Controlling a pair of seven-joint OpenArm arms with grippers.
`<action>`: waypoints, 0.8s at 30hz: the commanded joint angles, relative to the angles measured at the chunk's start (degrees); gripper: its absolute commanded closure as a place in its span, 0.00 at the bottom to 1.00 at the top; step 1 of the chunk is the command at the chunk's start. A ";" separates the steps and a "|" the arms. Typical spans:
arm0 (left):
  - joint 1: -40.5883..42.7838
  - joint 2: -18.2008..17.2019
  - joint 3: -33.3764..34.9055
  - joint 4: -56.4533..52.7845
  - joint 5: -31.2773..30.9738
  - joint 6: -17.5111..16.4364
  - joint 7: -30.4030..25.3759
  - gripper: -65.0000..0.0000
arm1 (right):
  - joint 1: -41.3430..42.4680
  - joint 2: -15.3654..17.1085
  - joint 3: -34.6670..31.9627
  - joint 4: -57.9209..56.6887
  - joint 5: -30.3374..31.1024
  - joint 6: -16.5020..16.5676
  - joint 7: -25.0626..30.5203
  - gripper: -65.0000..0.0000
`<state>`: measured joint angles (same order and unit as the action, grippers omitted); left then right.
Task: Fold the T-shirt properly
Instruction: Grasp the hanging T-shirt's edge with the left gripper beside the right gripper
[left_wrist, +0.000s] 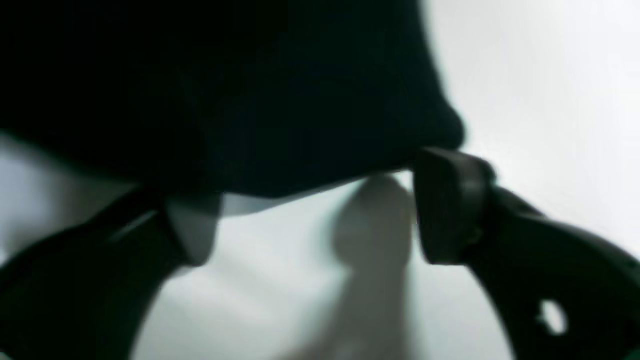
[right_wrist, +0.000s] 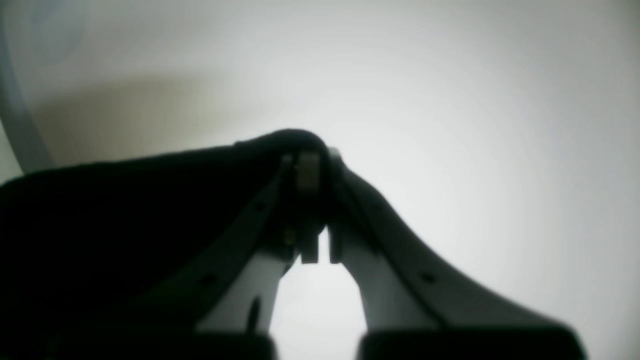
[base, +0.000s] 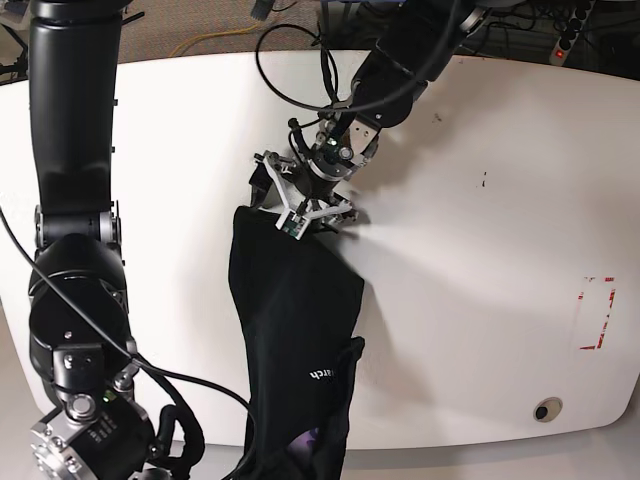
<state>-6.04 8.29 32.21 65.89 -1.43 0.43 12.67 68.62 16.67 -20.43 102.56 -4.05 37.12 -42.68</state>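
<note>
Black cloth of the T-shirt (base: 295, 320) hangs in a long crumpled strip over the white table (base: 480, 200), running from mid-table toward the near edge, with white text showing. Left gripper (left_wrist: 310, 220) has its jaws spread wide at the shirt's far edge, cloth between them but unclamped. Right gripper (right_wrist: 312, 170) is pinched closed on a T-shirt fold.

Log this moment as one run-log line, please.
left gripper: jaws apart at T-shirt edge | right gripper: shut on T-shirt | shirt stretched over white table
</note>
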 joint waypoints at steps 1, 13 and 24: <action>-0.95 0.71 0.37 -0.26 -0.37 -0.12 -1.55 0.36 | 1.75 0.26 0.69 0.34 -0.56 -1.30 0.61 1.00; -4.64 0.71 0.01 -4.57 -0.46 0.15 -2.51 0.29 | 0.17 0.35 0.86 0.34 -0.65 -1.30 0.61 1.00; -7.19 0.71 -0.07 -4.04 -0.37 0.23 -2.25 0.89 | -0.71 0.43 0.86 0.43 -0.65 -1.39 0.61 1.00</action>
<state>-12.12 8.23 32.23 60.36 -1.72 0.64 11.77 65.58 16.84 -20.25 102.59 -4.27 37.08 -42.70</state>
